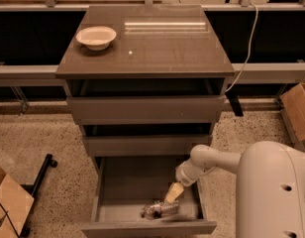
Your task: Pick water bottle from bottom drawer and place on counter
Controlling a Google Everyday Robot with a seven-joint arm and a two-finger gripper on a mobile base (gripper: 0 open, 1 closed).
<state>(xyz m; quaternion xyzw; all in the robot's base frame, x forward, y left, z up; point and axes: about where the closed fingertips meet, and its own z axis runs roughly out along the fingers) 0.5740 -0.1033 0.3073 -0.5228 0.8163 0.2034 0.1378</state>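
The water bottle point(160, 209) lies on its side at the front of the open bottom drawer point(148, 227), a clear crinkled bottle. My gripper point(173, 193) reaches down into the drawer from the right, its pale tip just above and to the right of the bottle. The counter point(167, 43) is the glossy grey-brown top of the cabinet, far above the gripper.
A white bowl point(96, 36) sits on the counter's back left. The two upper drawers point(145, 108) stand slightly pulled out above the gripper. A cardboard box point(297, 110) is at the right, another box and a black stand point(24, 192) at the left on the speckled floor.
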